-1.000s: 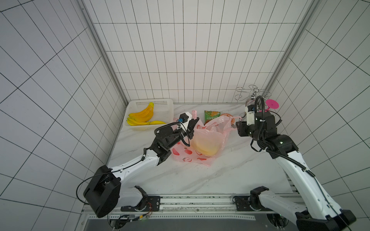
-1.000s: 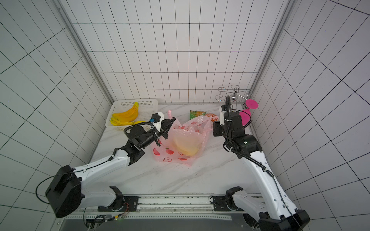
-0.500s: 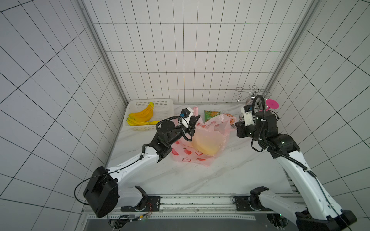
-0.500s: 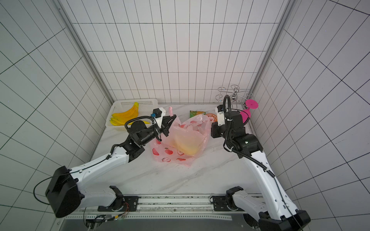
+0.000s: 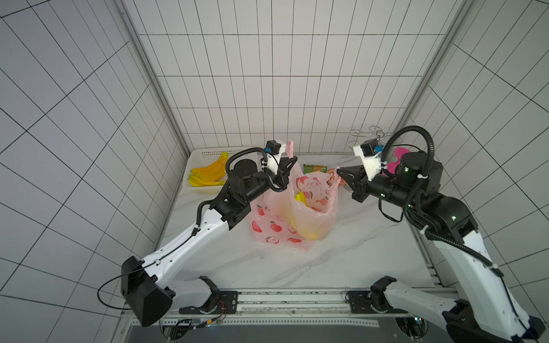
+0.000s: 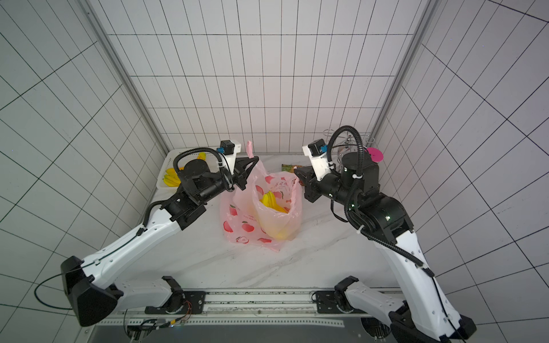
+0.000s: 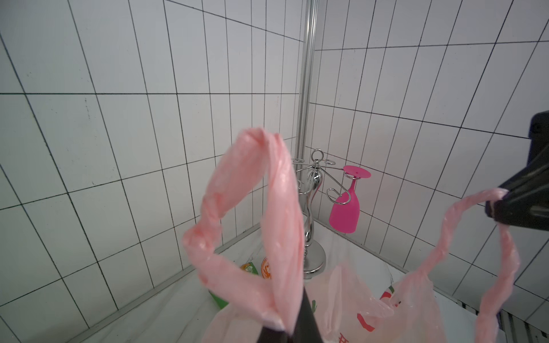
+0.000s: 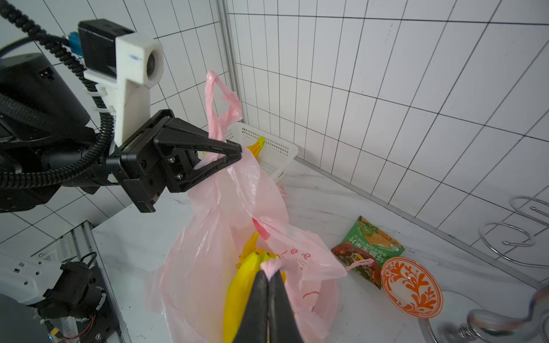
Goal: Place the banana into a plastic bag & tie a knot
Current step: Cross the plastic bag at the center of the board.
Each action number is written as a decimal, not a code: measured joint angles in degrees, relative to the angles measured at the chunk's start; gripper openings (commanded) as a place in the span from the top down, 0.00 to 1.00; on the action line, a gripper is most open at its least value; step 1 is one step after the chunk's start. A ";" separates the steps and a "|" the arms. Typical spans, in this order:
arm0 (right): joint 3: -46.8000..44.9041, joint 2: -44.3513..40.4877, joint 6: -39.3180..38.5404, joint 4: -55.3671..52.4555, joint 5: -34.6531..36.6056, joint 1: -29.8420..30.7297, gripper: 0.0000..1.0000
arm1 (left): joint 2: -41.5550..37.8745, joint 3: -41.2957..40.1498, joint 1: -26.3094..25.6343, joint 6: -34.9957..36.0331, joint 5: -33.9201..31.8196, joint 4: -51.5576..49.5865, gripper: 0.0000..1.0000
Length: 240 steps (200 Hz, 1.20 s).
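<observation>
The white marble table (image 5: pixel 356 261) fills the lower middle of both top views, walled in by white tile. The left arm (image 5: pixel 190 243) rises from the lower left of the frame and the right arm (image 5: pixel 463 246) from the lower right. Both reach in toward the centre.

Between them stands the pink plastic bag (image 5: pixel 276 225), printed with red fruit. Its bottom rests on the table and its mouth gapes upward. The left gripper (image 8: pixel 236 152) has its fingers pressed together on the bag's left handle (image 7: pixel 282 208), whose loop sticks up above the fingers. The right gripper (image 8: pixel 269 274) is likewise clamped tight, pinching the twisted right handle (image 7: pixel 463 205) at its tip.

A white perforated basket (image 5: pixel 205 154) sits in the table's upper left corner and holds a bunch of bananas (image 5: pixel 208 173). The banana (image 5: pixel 300 197) lies inside the bag at the centre of the frame. Its yellow tip shows through the open mouth and its body shows through the plastic.

At the upper right corner of the table stands a chrome glass rack (image 7: pixel 312 208), with a pink wine glass (image 7: pixel 344 213) hanging upside down from it. Near its base lie a green snack packet (image 8: pixel 368 249) and, just beside that, a small orange patterned dish (image 8: pixel 411 288).
</observation>
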 measured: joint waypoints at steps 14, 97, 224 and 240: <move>-0.42 1.60 -0.59 0.07 -0.24 0.37 1.00 | 1.27 0.02 0.00 0.04 3.63 -1.84 1.00; -1.51 3.10 -4.68 -2.62 -0.44 5.66 1.00 | 6.64 0.00 -0.70 1.51 24.24 -6.45 0.90; -1.51 3.96 -10.60 -5.44 9.62 10.88 1.00 | 6.64 0.24 0.55 6.71 31.41 -12.83 0.84; -1.90 3.34 -11.37 -5.16 11.28 11.26 1.00 | 6.64 0.24 1.25 5.03 31.36 -12.41 0.93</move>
